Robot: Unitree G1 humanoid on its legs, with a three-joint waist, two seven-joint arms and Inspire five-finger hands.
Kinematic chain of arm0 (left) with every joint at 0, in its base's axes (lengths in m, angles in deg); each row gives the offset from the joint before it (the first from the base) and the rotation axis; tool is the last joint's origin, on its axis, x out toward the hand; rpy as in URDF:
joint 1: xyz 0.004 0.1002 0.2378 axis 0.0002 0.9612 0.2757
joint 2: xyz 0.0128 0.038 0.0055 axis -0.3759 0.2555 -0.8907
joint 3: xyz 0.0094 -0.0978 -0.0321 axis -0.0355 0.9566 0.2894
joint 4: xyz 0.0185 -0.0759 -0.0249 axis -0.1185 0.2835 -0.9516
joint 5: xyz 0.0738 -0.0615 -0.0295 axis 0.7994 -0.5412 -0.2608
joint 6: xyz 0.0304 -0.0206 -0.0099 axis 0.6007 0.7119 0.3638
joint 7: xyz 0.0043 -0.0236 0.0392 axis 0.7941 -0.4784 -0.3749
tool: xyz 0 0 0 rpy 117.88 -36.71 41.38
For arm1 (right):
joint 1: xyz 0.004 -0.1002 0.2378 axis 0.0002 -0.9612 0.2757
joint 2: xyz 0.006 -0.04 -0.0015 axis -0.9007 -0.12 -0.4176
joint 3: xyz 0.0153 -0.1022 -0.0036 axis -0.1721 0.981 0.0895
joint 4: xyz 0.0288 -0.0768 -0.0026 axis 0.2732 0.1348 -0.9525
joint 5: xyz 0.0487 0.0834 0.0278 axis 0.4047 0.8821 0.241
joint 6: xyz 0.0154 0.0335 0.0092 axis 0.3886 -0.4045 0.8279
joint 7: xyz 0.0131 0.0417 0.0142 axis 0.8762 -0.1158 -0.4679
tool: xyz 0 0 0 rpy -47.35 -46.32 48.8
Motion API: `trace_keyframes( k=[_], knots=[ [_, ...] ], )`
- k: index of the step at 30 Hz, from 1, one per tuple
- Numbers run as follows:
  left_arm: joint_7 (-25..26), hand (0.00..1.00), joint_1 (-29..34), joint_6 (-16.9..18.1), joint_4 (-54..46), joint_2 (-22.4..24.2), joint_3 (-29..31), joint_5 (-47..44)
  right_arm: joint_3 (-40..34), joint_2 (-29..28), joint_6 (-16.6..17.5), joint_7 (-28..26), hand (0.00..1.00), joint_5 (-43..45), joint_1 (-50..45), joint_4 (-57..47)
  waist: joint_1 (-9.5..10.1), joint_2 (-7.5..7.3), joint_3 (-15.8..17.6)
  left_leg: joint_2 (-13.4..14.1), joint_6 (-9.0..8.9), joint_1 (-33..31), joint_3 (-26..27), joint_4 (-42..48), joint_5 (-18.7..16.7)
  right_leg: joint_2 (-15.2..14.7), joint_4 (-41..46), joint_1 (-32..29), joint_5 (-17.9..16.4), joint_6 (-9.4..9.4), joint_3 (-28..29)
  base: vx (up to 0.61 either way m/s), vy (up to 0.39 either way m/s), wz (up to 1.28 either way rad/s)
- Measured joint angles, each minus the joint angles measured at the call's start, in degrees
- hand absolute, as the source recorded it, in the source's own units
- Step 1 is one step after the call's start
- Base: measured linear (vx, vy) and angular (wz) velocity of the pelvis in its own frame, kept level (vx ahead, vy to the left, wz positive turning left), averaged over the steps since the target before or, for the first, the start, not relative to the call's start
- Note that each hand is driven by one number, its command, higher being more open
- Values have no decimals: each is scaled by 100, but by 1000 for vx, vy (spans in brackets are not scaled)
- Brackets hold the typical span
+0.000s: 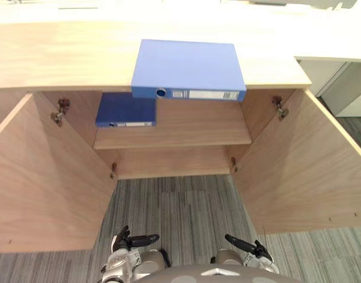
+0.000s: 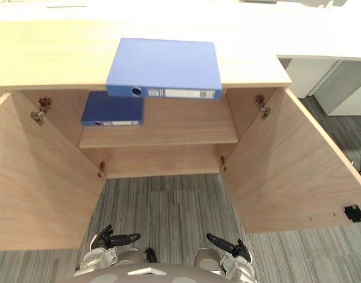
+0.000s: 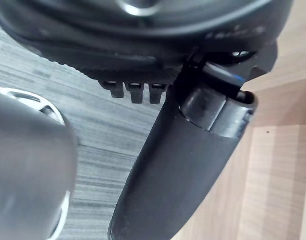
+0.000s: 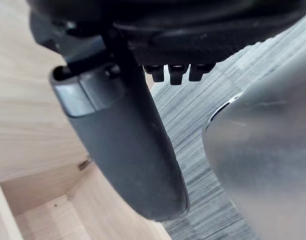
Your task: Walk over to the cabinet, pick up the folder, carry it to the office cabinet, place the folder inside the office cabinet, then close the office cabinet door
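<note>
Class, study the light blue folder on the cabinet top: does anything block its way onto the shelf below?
Nothing visible blocks the light blue folder. The left door and right door stand open, and the shelf is bare beside the dark blue folder at its left.

Blue folder [image 1: 189,66] atop open cabinet [image 1: 50,59]

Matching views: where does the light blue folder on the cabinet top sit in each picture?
Left eye view: light blue folder upper centre, on the cabinet top, spine at the front edge.
Right eye view: same folder, slightly left of centre.
Left wrist view: left hand, carpet and left door instead.
Right wrist view: right hand, carpet and right door instead.
Shared landmark: dark blue folder on the shelf below its left corner.
</note>
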Motion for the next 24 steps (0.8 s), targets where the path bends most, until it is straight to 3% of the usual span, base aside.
trace_keyframes(
  k=[1,3,4,5,6,8,11,12,14,16,18,19,21,24],
  knots=[
    [-3,100,-1,2,-3,21,-1,-1,16,19,3,-6,100,-2,7,0,-7,9,-1,18,-6,212,-6,-139,4,104,-275,-187,-127,-94,-51,321,-82,13],
    [-6,100,-4,2,-3,38,-1,-1,32,32,4,-9,100,1,8,5,-22,13,-6,44,-46,386,-69,-241,3,313,-1234,-387,-141,-85,-41,311,-137,26],
    [-6,100,-3,5,-8,40,6,2,42,26,5,-7,100,-1,-2,13,-35,-33,-41,-16,-254,421,-137,-280,-28,434,-2303,-359,242,-113,26,323,-165,42],
    [-11,100,-56,11,76,57,42,3,25,51,-3,-26,100,13,-4,61,-48,-1,-57,-16,-424,471,-317,-299,-129,473,-2498,-318,462,-337,-27,378,-177,37],
    [-11,100,-41,-4,125,184,86,9,-23,183,8,-33,100,2,-8,153,4,255,-154,115,-482,489,-426,-434,-101,633,-2630,-249,460,-386,-71,323,-134,18],
    [-5,100,-1,-5,121,358,162,13,-52,259,4,-22,100,11,-4,135,-1,422,-180,270,-610,517,-408,-463,-27,746,-2826,-91,428,-440,-198,271,-140,16],
    [-10,100,-64,1,-15,409,320,16,-20,226,-1,14,100,10,-78,138,-4,330,-129,559,-815,297,-371,542,59,745,-3250,536,384,-519,-474,189,-155,43],
    [-12,100,-50,10,-130,424,322,17,-9,201,4,32,100,14,-128,134,-2,275,-120,730,-805,99,-266,1149,-26,746,-3443,779,383,-524,-583,131,-135,45],
    [-16,100,-51,40,-209,480,327,58,-5,197,4,42,100,15,-138,127,15,285,-139,902,-723,-117,-76,1454,-144,748,-3581,942,384,-522,-619,53,2,12],
    [-14,100,-70,41,-255,514,326,83,4,196,4,27,100,16,-100,117,24,308,-152,911,-675,-329,-72,1110,-146,723,-3608,920,409,-474,-532,30,129,-16],
    [-14,100,-103,31,-183,535,294,111,-37,202,-14,61,100,24,-109,153,26,358,-210,659,-688,-288,-346,62,253,712,-3696,905,482,-263,-372,58,188,-25],
    [-15,100,-109,38,-128,494,282,112,-32,187,-24,75,100,23,-117,147,-1,292,-254,565,-644,-244,-349,-58,333,684,-3771,904,525,-196,-334,99,168,-16],
    [-19,100,-122,35,-75,431,249,120,-47,98,-25,82,100,27,-192,148,-8,176,-330,371,-588,-200,-326,-289,381,578,-4114,957,703,-81,-241,84,160,-8],
    [-44,100,-103,30,1,380,208,194,-81,89,-34,80,100,10,-206,154,-8,179,-334,164,-489,74,-324,-532,436,476,-4443,1253,836,11,-189,35,151,-5]
  ],
)
